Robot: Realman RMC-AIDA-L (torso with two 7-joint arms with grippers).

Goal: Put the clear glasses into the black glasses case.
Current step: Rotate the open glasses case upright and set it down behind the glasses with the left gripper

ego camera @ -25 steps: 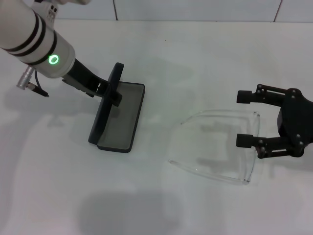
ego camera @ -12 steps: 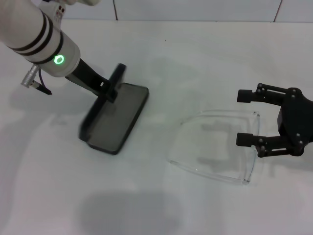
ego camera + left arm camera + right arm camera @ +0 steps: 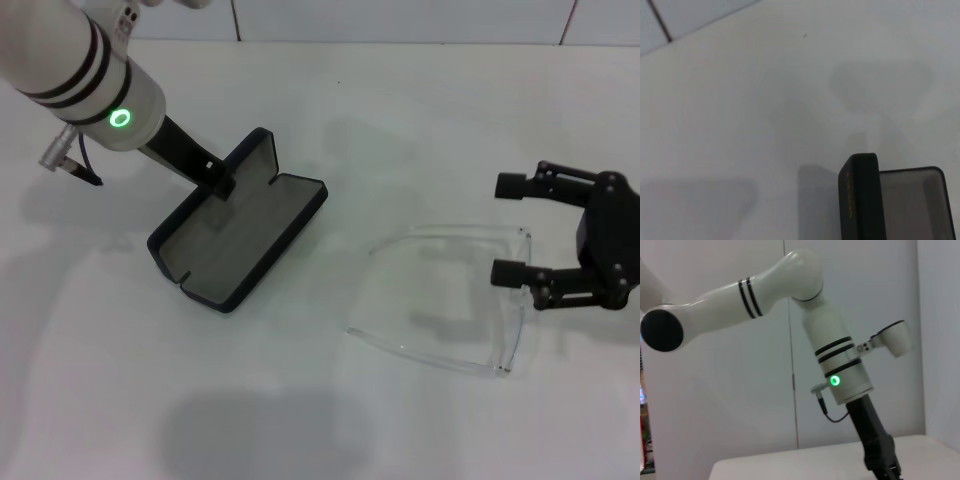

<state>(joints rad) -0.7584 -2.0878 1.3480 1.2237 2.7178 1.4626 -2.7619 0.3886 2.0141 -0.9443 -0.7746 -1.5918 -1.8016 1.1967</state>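
The black glasses case lies open on the white table at the left, turned at a slant, grey lining showing. My left gripper is shut on the raised lid. The left wrist view shows the lid's edge with small orange lettering, and the grey inside beside it. The clear glasses lie unfolded on the table at the right, arms pointing toward the case. My right gripper is open at the front of the glasses, its lower fingertip over the lens edge.
The white table runs to a tiled wall at the back. In the right wrist view my left arm reaches down toward the table.
My left gripper has swung the case round on the table, so it now lies at a slant with the lid tipped further open. The right gripper has drawn slightly to the right. The glasses stayed put.
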